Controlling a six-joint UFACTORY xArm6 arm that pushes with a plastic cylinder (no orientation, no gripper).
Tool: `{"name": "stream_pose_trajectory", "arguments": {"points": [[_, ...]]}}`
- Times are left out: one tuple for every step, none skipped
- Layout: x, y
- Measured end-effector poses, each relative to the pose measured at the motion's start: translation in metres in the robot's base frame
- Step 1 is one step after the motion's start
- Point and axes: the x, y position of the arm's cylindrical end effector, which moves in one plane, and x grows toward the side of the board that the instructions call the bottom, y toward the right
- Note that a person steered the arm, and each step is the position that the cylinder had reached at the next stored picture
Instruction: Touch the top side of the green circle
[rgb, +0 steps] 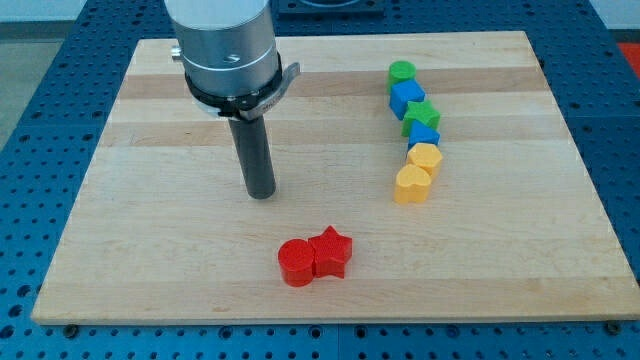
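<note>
The green circle (401, 72) sits near the view's top right, at the upper end of a chain of blocks. Below it, touching in a row, come a blue cube (407, 97), a green star (422, 114), a blue triangle (423, 135), a yellow hexagon-like block (426, 157) and a yellow heart (411, 185). My tip (261, 193) rests on the board well to the left of the chain and lower than the green circle, touching no block.
A red circle (296, 263) and a red star (331, 252) lie together near the view's bottom centre, below and right of my tip. The wooden board (150, 220) ends on a blue perforated table.
</note>
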Motion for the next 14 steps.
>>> {"name": "stream_pose_trajectory", "arguments": {"points": [[0.0,0.0],[-0.005,0.014],[-0.007,0.032],[-0.007,0.032],[-0.033,0.038],[-0.089,0.038],[-0.152,0.039],[-0.212,0.058],[-0.238,0.135],[-0.237,0.198],[-0.237,0.198],[-0.218,0.179],[-0.215,0.175],[-0.218,0.204]]}}
